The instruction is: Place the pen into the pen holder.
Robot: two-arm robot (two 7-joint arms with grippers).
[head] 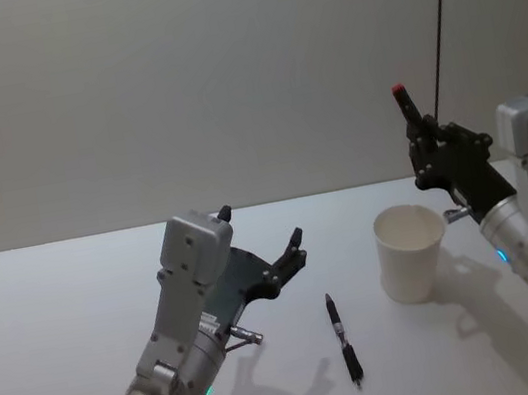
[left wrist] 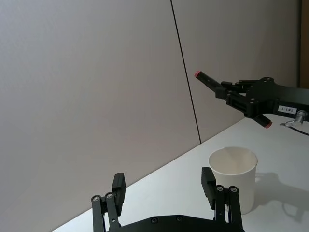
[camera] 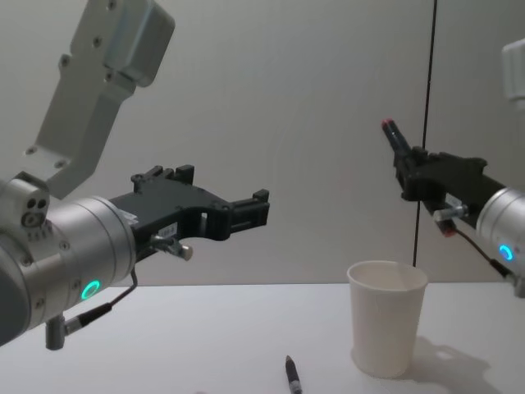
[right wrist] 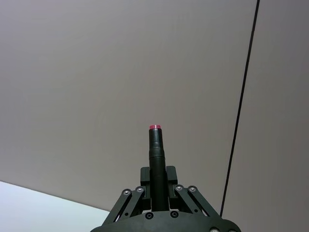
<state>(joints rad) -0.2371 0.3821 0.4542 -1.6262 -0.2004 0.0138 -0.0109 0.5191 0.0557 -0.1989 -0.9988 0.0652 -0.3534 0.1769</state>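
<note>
White paper pen holder (head: 412, 252) stands on the surface (head: 82, 319) below and left of my right fingers (head: 429, 142), which clamp a red-ended pen (head: 404, 103) slanted, its upper end leaning toward it, while my left fingers (head: 288, 252) hang wide near a second pen (head: 342, 338) lying flat.

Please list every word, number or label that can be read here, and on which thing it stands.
Nothing can be read for certain.
White label on the right gripper, which grips a red-tipped pen: characters too small to read.
Pen holder: plain, no print.
Pen on the table: no print visible.
</note>
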